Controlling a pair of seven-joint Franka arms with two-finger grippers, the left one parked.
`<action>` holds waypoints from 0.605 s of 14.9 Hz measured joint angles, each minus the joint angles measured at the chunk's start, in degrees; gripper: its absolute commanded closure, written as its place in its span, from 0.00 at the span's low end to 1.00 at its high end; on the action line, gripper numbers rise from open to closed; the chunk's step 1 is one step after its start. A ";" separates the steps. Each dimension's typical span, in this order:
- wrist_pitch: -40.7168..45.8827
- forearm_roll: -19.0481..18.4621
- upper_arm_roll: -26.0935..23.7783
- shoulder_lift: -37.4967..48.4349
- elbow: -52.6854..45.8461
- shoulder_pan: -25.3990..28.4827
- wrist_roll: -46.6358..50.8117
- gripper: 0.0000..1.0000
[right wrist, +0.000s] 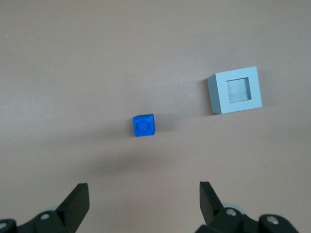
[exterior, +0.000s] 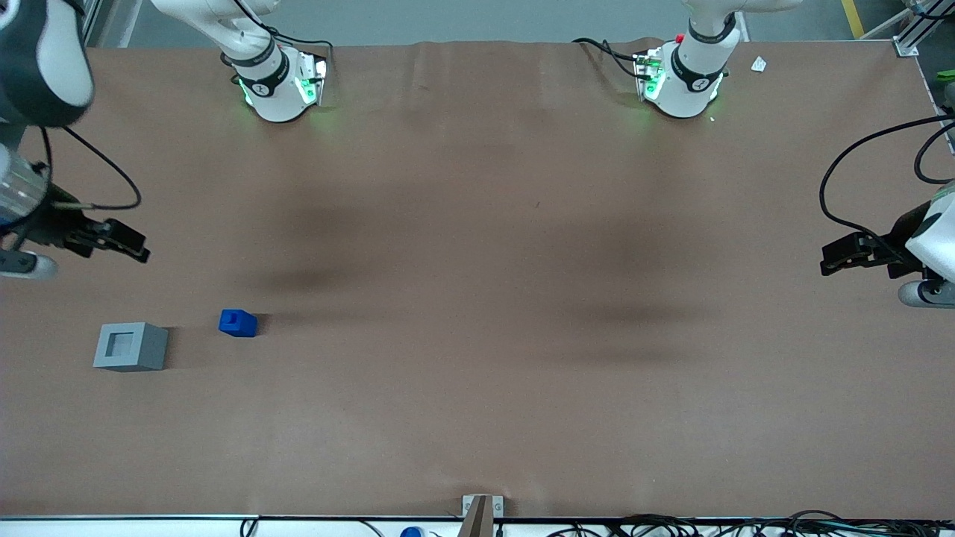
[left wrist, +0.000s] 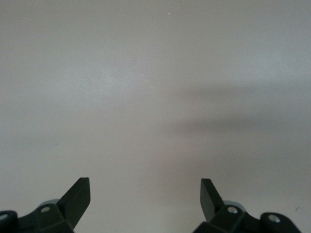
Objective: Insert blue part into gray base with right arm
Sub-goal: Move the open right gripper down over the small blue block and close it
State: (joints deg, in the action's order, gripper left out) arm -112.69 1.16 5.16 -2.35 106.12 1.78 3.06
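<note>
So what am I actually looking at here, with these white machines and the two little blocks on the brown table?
These are two robot arms bolted to a brown table. One picture looks down on the whole table from the front. The other two come from small cameras on the arms' wrists, so you see each claw's fingertips poking into the picture.

Only the right arm works. Its claw hangs open above the table, holding nothing, with its two black fingers spread apart.

Two things lie on the table: a small blue part with a stud on top, and beside it, not touching, a gray base with a square recess on top. The blue part is meant to go into that recess, which is empty so far.
</note>
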 measured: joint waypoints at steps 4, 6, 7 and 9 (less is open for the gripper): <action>-7.36 -0.03 0.00 -1.77 5.69 0.00 -0.01 0.00; -9.24 -0.03 0.00 -2.87 6.34 -0.01 -0.01 0.00; -10.62 -0.04 0.00 -3.42 6.91 -0.01 -0.02 0.00; -13.94 -0.04 -0.02 -4.69 8.75 -0.01 -0.24 0.00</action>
State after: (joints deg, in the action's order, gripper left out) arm -126.63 1.11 5.14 -7.04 114.87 1.77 2.82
